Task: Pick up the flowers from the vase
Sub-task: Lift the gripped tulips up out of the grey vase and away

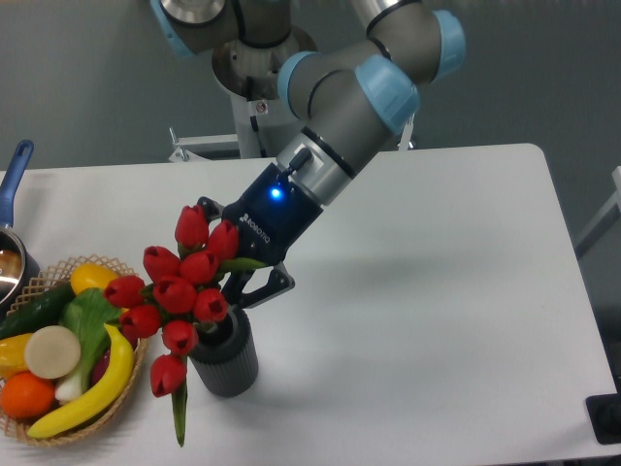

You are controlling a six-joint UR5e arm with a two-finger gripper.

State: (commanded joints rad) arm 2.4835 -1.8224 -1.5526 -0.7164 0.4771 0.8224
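The flowers [179, 291] are a bunch of red tulip buds with green stems. They lean to the left over the mouth of the vase [225, 361], with one bud and a leaf hanging low at the left. The vase is a dark grey ribbed cylinder standing upright near the table's front edge. My gripper [233, 291] reaches down from the upper right into the bunch, just above the vase mouth. Its fingers [260, 287] angle inward around the stems. The buds hide the fingertips. The stems' lower ends are hidden in the vase.
A wicker basket [116, 403] with a banana, an orange, a cucumber and other produce stands at the front left, close to the flowers. A pot with a blue handle [12, 184] sits at the left edge. The white table's front edge [408, 456] is just in front of the vase.
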